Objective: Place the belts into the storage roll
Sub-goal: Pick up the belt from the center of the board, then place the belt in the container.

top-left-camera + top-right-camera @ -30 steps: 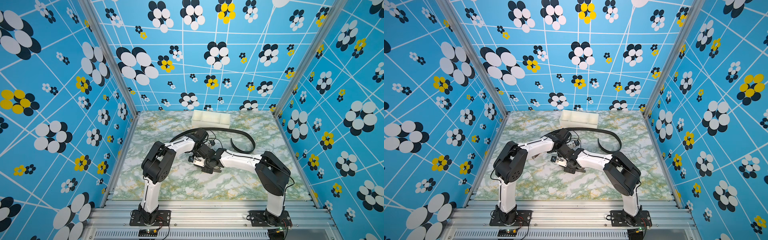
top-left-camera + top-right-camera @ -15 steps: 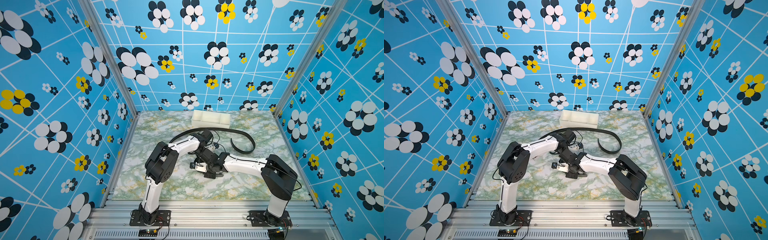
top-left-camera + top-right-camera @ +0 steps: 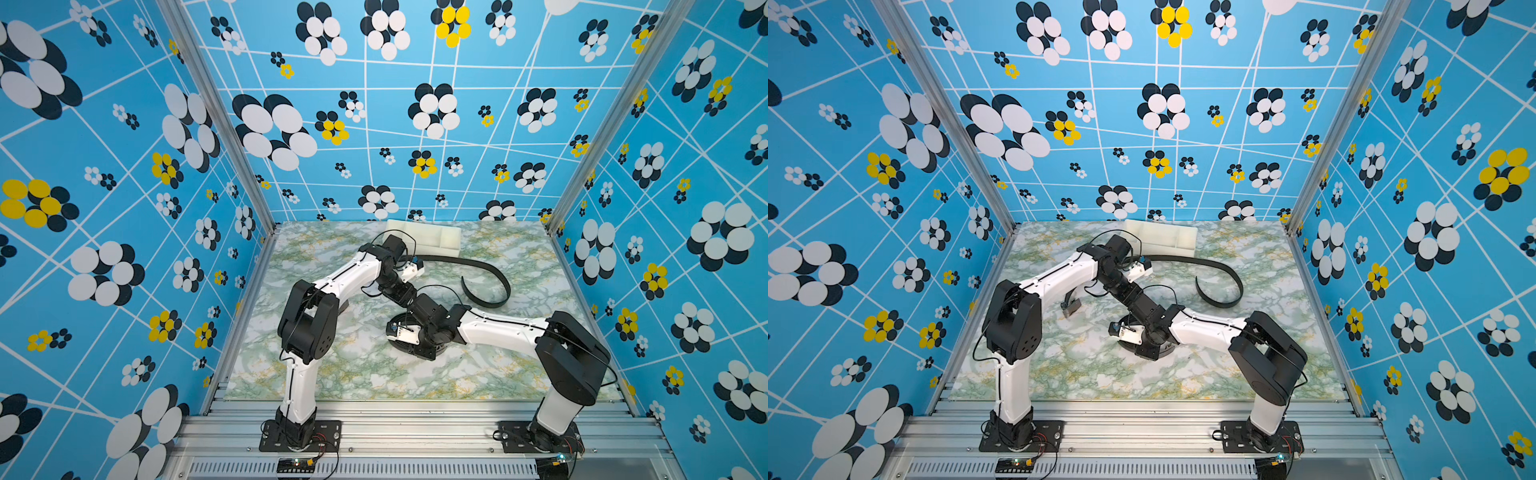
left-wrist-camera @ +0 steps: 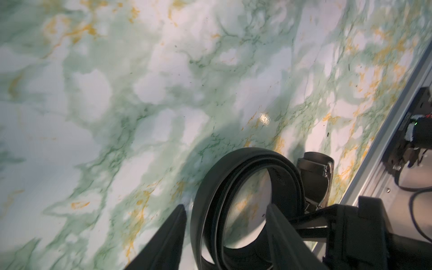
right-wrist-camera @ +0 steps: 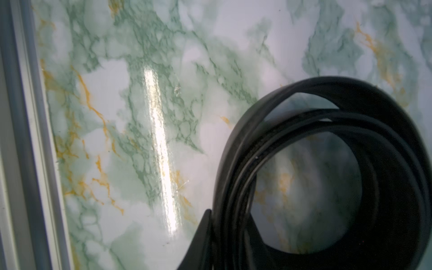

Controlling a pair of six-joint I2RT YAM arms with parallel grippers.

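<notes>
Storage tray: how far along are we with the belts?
Nothing is stored yet: the storage tray shows no belt. Done: one coiled belt. In hand: the right gripper pinches its wall; the left gripper stands open astride it. Remaining: put it in, then coil and store the loose belt.

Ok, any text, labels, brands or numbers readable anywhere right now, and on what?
None can be read.
No lettering shows on the coiled belt, the loose belt, the tray or the table.
Pale marks on the right wrist housing: too small to read.
Any print on the board at the left arm's base: too small to read.
</notes>
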